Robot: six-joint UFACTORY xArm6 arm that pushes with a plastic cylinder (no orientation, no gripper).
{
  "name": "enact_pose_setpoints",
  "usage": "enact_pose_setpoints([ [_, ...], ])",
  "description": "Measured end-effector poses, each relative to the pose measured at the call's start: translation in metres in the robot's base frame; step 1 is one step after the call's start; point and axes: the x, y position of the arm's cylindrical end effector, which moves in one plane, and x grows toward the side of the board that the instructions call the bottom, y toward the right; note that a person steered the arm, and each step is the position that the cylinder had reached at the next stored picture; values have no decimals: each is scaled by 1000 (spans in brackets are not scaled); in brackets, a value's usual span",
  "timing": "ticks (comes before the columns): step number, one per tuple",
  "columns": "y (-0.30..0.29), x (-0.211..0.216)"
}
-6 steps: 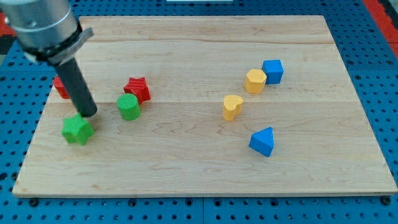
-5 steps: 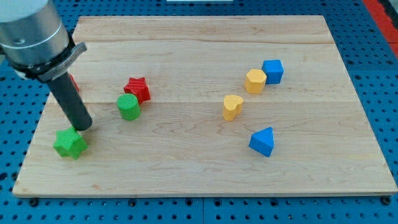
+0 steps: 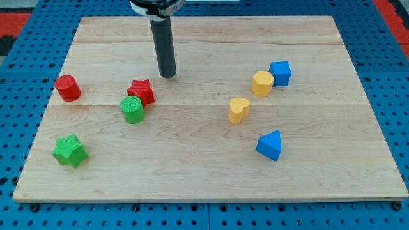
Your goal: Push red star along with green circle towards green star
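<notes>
My tip (image 3: 168,75) had swung from beside the green star (image 3: 69,151) to 1 o'clock of the red star (image 3: 141,91), touching nothing. The green circle (image 3: 132,109) sat at the red star's 7 o'clock, the green star farther that way, so a push looked lined up.

My tip (image 3: 168,75) sits up and to the view's right of the red star (image 3: 141,91), a narrow bare gap between them — nothing in it. Green circle (image 3: 132,109) touches the star's lower left. From the circle down-left to the green star (image 3: 69,151): bare wood, open lane. Red cylinder (image 3: 66,87) stands above that lane, well left of the star, off the line. Yellow (image 3: 262,83) (image 3: 239,109) and blue blocks (image 3: 280,73) (image 3: 269,145) cluster on the view's right — well apart, no obstruction. Wide open board along the bottom and across the top.
</notes>
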Motion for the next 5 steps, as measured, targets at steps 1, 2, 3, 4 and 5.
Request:
enact_pose_setpoints([
  [1, -1, 31],
  [2, -21, 21],
  [3, -25, 13],
  [4, -52, 38],
  [5, -75, 65],
])
